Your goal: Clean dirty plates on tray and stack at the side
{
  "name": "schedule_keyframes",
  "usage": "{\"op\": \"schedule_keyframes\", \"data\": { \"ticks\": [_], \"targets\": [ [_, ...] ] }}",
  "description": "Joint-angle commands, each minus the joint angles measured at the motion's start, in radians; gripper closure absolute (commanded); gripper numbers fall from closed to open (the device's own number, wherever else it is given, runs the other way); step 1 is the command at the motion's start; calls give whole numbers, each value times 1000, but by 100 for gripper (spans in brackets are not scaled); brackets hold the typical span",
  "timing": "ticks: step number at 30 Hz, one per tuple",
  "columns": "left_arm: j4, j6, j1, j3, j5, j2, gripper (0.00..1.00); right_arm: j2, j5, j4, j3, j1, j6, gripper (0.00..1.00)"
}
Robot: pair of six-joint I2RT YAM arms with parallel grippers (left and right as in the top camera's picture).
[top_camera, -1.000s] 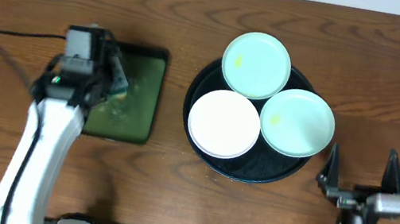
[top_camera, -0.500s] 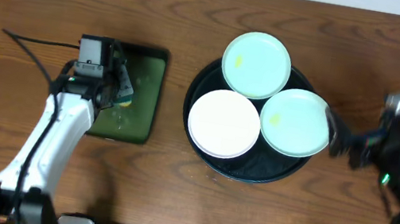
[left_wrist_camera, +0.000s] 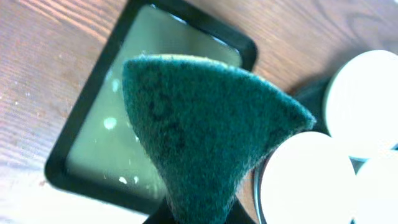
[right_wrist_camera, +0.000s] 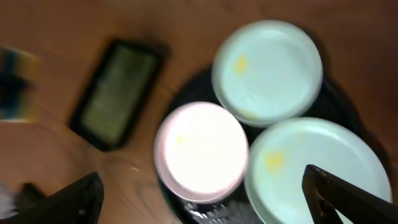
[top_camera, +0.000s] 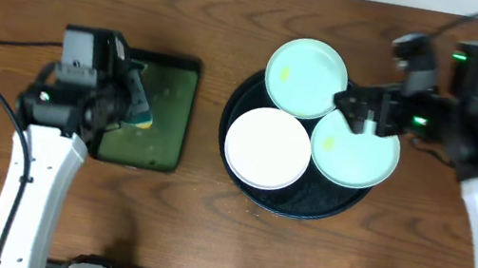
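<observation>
The tray (top_camera: 293,206) sits right of centre on the tabletop (top_camera: 238,18) and carries three items in a single layer. The pale green plate (top_camera: 306,77) overhangs the far rim, the white-pinkish plate (top_camera: 267,148) is at the left, and the mint-blue plate (top_camera: 364,164) is at the right. Their edges meet or nearly meet. A yellow mark (top_camera: 329,145) shows on the mint-blue plate and a fainter one on the pale green plate. Nothing is stacked at the side.

The right pincer (top_camera: 364,113) hangs over the tray, above the gap between the pale green and mint-blue plates. In the right wrist view its fingers stand wide apart with nothing between them. It is well above the rims.

The left pincer (top_camera: 136,103) hovers over the rectangular green tray (top_camera: 162,132), well apart from the round tray. It is clamped on a dark green scouring pad (left_wrist_camera: 199,137).

Judged step: the approach, with no item cleaned yet.

Next move, as a judgement:
1. The right pincer needs to close on one rim, most likely that of the white-pinkish plate, to steady or lift it.
2. The scouring pad must cross to the tray and meet the yellow mark flat.
3. Keep both arms clear of each other over the tray.
</observation>
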Motion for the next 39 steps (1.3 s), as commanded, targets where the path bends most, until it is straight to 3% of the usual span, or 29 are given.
{"op": "schedule_keyframes", "data": {
  "ticks": [1,4,6,11,14,21,27,34,39],
  "targets": [
    [-40,61,-1,85,174,60,93,80,201,-4,36,69,36,2],
    [-39,72,-24,85,259,85,93,161,200,21,36,89,35,23],
    [-40,122,-60,85,290,106,93,227,176,52,36,96,25,43],
    [-45,122,-160,83,295,180,93,376,58,118,36,114,-85,46],
    [-32,111,-220,83,294,243,93,458,70,122,36,121,-84,56],
    [79,83,-298,83,293,356,92,621,155,150,36,151,-128,55],
    [171,-19,-301,83,290,396,93,676,190,180,36,181,-151,59],
    [248,-133,-311,83,290,459,92,750,267,166,36,200,-129,68],
    [289,-148,-353,83,291,510,93,758,267,151,36,200,-129,83]
  ]
}}
